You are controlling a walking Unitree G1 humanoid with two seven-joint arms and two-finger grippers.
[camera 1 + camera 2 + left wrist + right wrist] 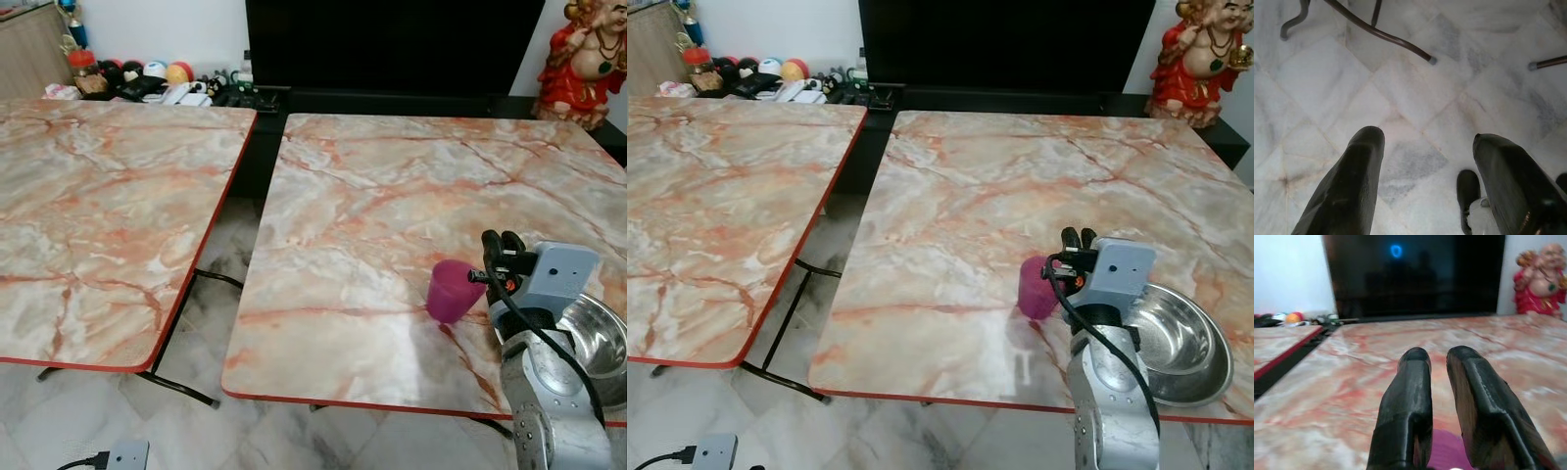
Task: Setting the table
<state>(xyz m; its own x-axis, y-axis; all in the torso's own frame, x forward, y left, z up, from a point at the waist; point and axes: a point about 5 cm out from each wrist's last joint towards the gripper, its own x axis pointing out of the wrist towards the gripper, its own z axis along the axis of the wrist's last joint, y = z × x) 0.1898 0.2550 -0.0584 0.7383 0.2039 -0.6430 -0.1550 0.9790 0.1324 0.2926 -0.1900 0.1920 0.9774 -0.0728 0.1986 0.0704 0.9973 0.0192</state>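
A pink cup (451, 291) stands upright near the front right of the right marble table (392, 186). Just right of it sits a steel bowl (1176, 338), partly hidden by my right arm. My right gripper (502, 239) hovers above the table just right of the cup, higher than its rim. In the right wrist view its fingers (1413, 377) stand almost together with nothing between them, and the cup (1447, 453) lies below them. My left gripper (1427, 137) hangs open over the floor.
A second marble table (98, 196) stands to the left across a narrow gap of tiled floor (211, 294). A black screen (392, 39) and a red figurine (586, 61) stand behind the tables. Toys (147, 78) crowd the far left. My left gripper's camera mount hangs above the floor.
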